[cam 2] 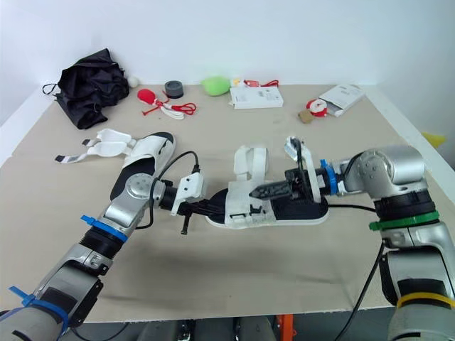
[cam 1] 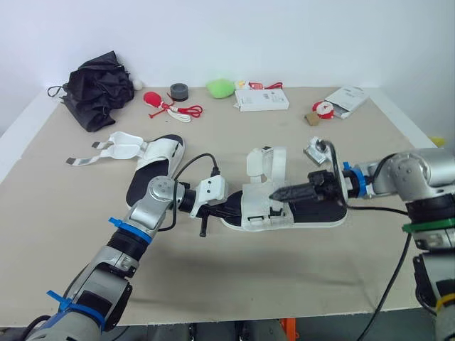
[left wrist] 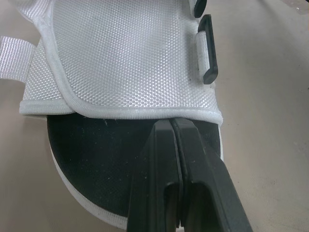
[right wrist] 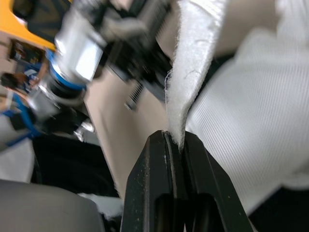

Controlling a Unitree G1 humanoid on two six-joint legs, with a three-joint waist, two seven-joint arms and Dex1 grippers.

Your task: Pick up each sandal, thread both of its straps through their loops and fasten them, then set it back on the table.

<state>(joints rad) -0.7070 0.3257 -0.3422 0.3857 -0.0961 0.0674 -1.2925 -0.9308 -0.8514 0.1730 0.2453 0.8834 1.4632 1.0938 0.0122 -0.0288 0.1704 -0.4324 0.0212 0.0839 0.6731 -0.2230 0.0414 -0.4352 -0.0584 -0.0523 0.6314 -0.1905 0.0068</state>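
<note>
Sandal (cam 1: 284, 206) lies sole-down near the centre of the table (cam 1: 213, 284), toe end toward nine o'clock. Left gripper (left wrist: 173, 124) has its fingers pressed together, tips at the hem of the front flap (left wrist: 120, 58), while the right gripper (right wrist: 175, 137), reaching in from three o'clock, pinches a fuzzy white strap (right wrist: 190, 72) (edge-on between the fingers). Second sandal (cam 1: 153, 153) sits toward ten o'clock, straps loose.

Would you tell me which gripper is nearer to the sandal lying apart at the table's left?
Left. The left gripper sits at the centre sandal's end nearest the spare sandal; the right gripper is farther right, over the centre sandal's middle.
</note>
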